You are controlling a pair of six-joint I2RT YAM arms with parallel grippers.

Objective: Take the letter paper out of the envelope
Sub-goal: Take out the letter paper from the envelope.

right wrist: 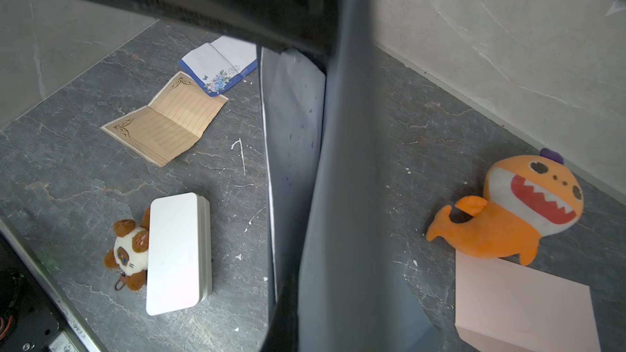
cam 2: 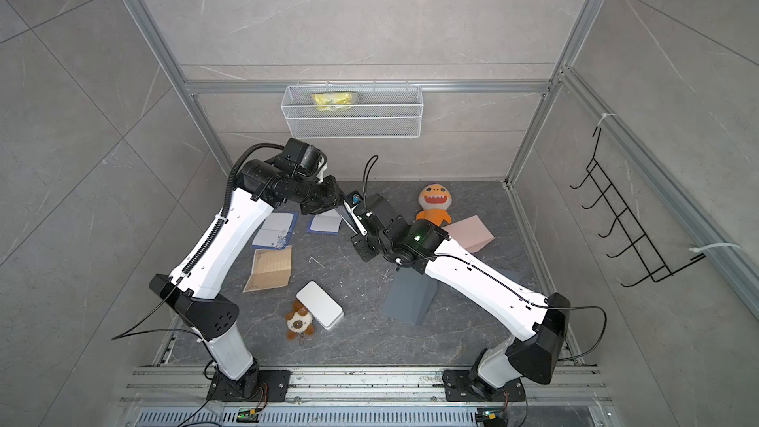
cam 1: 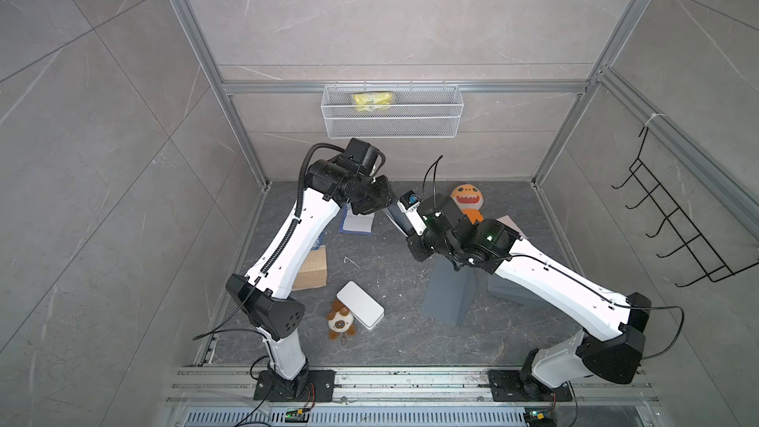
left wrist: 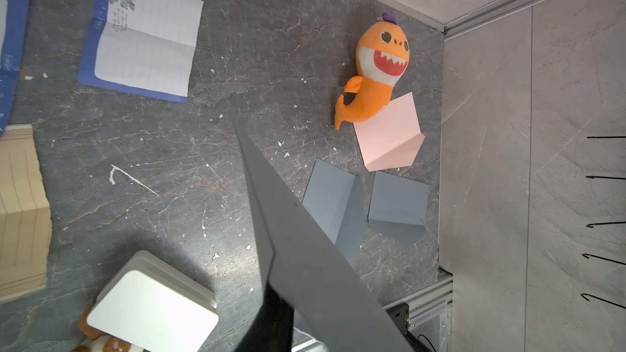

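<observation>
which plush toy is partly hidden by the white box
The small brown and white plush, partly covered by the white box; the orange shark plush lies far from it.

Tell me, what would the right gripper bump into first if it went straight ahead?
Probably the left gripper, at the far end of the grey envelope the right gripper holds. Depth is hard to judge.

Grey veined tile walls [cam 1: 390, 14]; dark stone floor [cam 1: 410, 342]; aluminium frame [cam 1: 279, 87]; wire basket [cam 1: 392, 127] hung at back; black hook rack [cam 1: 681, 236].

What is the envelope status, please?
Right gripper shut on dark grey paper envelope, aloft. Left gripper at its far end, grip unclear. Letter not clearly out. Nothing blocking.
</observation>
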